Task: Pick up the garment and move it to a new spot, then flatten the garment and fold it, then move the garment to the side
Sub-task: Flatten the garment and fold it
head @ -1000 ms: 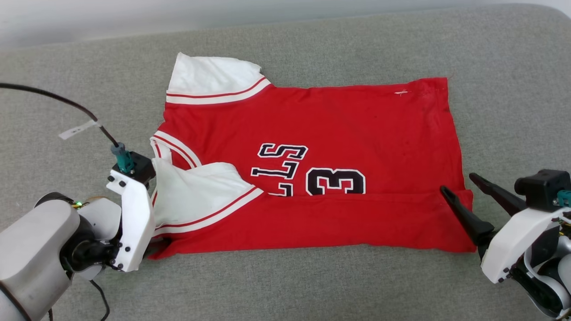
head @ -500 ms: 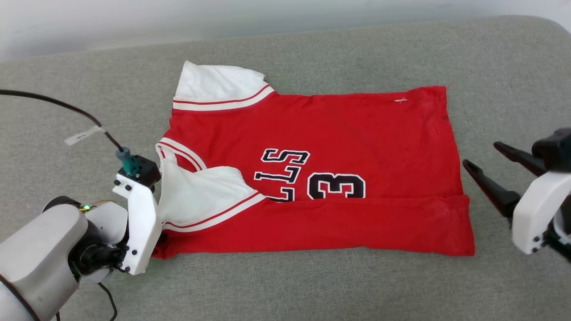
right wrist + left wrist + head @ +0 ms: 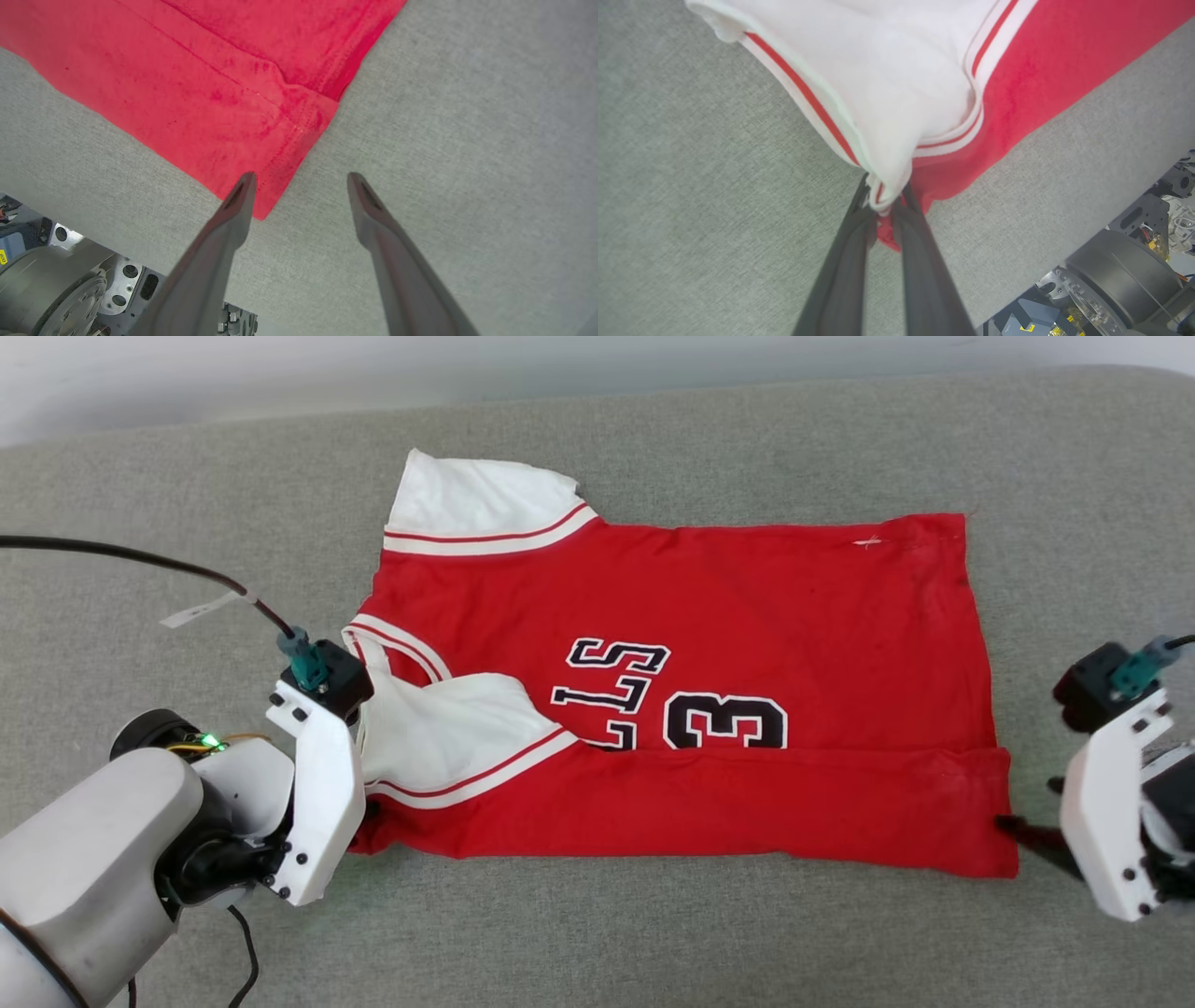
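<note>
Shirt (image 3: 747,607): lies spread on grey cushion (image 3: 653,933), near edge folded over the lettering. Left gripper (image 3: 885,196): pinches bunched white sleeve and red corner. Right gripper (image 3: 301,177): stands spread, one fingertip over hem corner, other over bare cushion.

Garment (image 3: 709,644) covers middle of grey cushion (image 3: 597,933). Bare strips along far and near edges, both passable. Toward left edge, black cable (image 3: 131,556) crosses above bare cloth to left gripper (image 3: 887,186), pinched on garment corner. Toward right edge, bare cloth beyond hem; right gripper (image 3: 302,179), fingers spread, straddles garment corner. Robot base (image 3: 1125,275) beyond near edge.
</note>
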You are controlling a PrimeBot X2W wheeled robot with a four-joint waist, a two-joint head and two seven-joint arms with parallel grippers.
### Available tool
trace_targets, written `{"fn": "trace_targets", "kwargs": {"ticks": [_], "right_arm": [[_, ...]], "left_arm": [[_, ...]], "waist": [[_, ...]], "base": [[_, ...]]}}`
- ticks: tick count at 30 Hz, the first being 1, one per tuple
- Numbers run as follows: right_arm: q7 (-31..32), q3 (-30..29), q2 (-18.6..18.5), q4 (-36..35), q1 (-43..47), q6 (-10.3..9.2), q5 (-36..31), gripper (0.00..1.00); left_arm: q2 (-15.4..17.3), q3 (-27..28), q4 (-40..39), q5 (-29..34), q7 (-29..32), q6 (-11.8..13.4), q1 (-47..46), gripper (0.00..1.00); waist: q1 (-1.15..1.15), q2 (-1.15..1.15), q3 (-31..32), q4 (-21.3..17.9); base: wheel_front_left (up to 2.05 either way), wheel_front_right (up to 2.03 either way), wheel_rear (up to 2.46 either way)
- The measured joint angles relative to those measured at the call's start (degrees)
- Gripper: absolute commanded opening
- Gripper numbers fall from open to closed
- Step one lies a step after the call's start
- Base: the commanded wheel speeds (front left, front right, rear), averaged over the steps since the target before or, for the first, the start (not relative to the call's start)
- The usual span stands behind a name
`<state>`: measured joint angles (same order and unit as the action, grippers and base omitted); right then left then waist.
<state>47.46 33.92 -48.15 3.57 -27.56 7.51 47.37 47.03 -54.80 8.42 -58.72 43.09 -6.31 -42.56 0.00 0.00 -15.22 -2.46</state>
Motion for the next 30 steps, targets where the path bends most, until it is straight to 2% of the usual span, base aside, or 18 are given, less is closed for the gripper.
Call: {"fn": "trace_targets", "kwargs": {"ticks": [7, 14, 15, 16, 17, 21, 30], "right_arm": [[-4.2, 1.0, 6.6, 8.1, 0.9, -0.02, -0.1, 1.0], [-8.6, 2.7, 8.0, 11.4, 1.0, -0.04, 0.7, 1.0], [-9.6, 2.9, 8.0, 11.5, 1.0, -0.12, 1.0, 0.48], [-10.5, 3.3, 7.9, 11.5, 1.0, -0.12, 1.4, 0.03], [-11.3, 3.9, 7.6, 11.3, 0.8, -0.13, 1.6, 0.0], [-14.3, 5.7, 6.3, 9.3, 0.6, -0.1, 2.2, 0.0], [-16.9, 4.6, -1.7, 2.5, 2.7, 0.0, 4.4, 0.0]], "left_arm": [[0.0, -0.2, -0.9, 0.6, -0.4, 0.3, -0.3, 0.0], [0.1, -0.2, -0.9, 0.5, -1.4, 0.3, 0.0, 0.0], [0.2, -0.2, -0.9, 0.4, -1.5, 0.3, 0.2, 0.0], [0.2, -0.2, -0.7, 0.3, -1.8, 0.3, 0.3, 0.0], [0.2, -0.2, -0.6, 0.1, -2.0, 0.2, 0.6, 0.0], [0.7, 0.0, -0.6, -0.7, -3.1, 0.2, 1.7, 0.0], [3.4, 0.2, -4.7, -4.1, -3.9, 0.6, 6.5, 0.0]], "waist": [[0.0, 0.0, -1.9, 0.9], [-0.01, 0.0, -2.9, 1.3], [0.0, 0.0, -2.8, 1.2], [0.0, 0.0, -2.7, 1.1], [0.0, 0.0, -2.4, 1.1], [0.0, 0.0, -0.9, 0.8], [0.0, 0.0, 3.7, 0.4]], "base": [[0.0, 0.0, 0.0], [0.0, 0.0, 0.0], [0.0, 0.0, 0.0], [0.0, 0.0, 0.0], [0.0, 0.0, 0.0], [0.0, 0.0, 0.0], [0.0, 0.0, 0.0]]}}
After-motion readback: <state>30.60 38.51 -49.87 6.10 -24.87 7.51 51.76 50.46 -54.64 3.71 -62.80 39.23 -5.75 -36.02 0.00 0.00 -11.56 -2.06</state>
